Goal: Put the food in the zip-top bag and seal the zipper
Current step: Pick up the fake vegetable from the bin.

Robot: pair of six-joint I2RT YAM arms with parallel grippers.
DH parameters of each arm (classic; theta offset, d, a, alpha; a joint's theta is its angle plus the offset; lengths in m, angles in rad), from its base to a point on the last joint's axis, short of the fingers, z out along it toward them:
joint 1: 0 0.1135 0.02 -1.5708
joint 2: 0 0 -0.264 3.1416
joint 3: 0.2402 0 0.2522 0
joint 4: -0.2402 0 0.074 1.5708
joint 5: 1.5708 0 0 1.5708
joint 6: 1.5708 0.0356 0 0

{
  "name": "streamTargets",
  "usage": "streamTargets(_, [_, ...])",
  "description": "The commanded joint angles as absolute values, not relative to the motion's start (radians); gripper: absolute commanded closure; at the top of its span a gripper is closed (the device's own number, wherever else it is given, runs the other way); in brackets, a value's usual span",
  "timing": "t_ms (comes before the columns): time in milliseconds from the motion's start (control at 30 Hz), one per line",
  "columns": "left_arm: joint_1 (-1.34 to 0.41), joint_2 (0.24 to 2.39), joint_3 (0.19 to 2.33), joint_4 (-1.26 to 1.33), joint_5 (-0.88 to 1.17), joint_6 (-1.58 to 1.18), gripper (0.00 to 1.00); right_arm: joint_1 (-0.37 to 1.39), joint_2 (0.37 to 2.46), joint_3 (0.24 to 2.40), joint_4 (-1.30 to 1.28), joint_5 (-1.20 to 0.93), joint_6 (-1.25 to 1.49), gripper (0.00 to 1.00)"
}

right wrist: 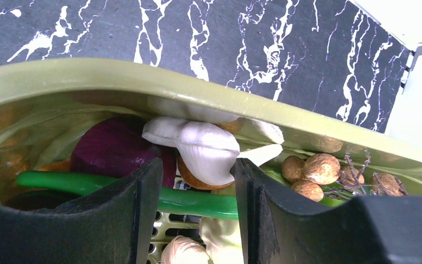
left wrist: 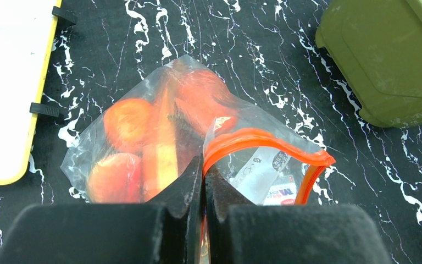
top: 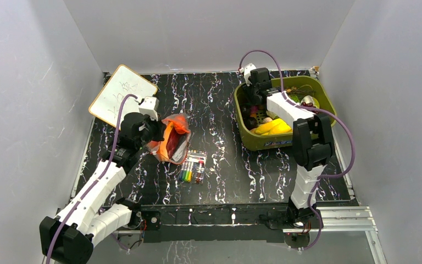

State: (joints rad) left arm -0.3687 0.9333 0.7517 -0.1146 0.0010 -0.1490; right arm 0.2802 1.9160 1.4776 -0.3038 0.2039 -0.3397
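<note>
- Loading step: clamps the red-orange zipper strip [left wrist: 253, 137] of the clear crinkly zip-top bag [left wrist: 242, 165] in the left jaws, with orange and red toy food [left wrist: 127, 122] inside, on the black marbled table [top: 220, 126].
- Straddles a white garlic-shaped toy [right wrist: 203, 146] in the olive-green plastic bin [right wrist: 143, 77] with spread right jaws.
- Next, probably: close, lift, carry to the bag mouth.

The table [top: 220, 137] is black with white marble-ish veins. The bag [left wrist: 79, 159] is clear plastic with a red-orange zipper strip [left wrist: 264, 138], and the food [left wrist: 126, 118] showing through it is orange and red. The bin [top: 266, 143] is olive green, holding a yellow piece [top: 272, 127], a white one [right wrist: 198, 146], a dark purple one [right wrist: 112, 148], a green stalk [right wrist: 71, 182] and brown nuts [right wrist: 313, 170]. The whiteboard [top: 122, 93] is white with a yellow frame. The marker pack [top: 192, 166] is multicoloured.
</note>
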Motion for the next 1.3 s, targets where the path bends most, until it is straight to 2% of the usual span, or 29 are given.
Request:
streamTargets(0, [-0.371, 0.948, 0.753, -0.100, 0.009, -0.136, 1.00, 0.276, 1.927, 1.531, -0.263, 0.242, -0.373, 0.51])
streamTargets(267, [-0.371, 0.938, 0.751, -0.102, 0.002, -0.135, 1.00, 0.275, 1.933, 1.534, -0.240, 0.285, -0.411, 0.58])
streamTargets(367, [-0.371, 0.934, 0.751, -0.107, -0.004, -0.137, 1.00, 0.276, 1.926, 1.532, -0.245, 0.296, -0.413, 0.74])
streamTargets(433, [-0.372, 0.929, 0.752, -0.109, -0.006, -0.138, 1.00, 0.275, 1.917, 1.525, -0.248, 0.302, -0.411, 0.77])
streamTargets(1000, [-0.374, 0.893, 0.750, -0.110, -0.001, -0.158, 1.00, 0.276, 1.748, 1.431, -0.276, 0.252, -0.289, 0.81])
streamTargets(1267, [-0.373, 0.908, 0.769, -0.099, 0.039, -0.207, 1.00, 0.281, 1.623, 1.429, -0.376, 0.273, -0.166, 0.82])
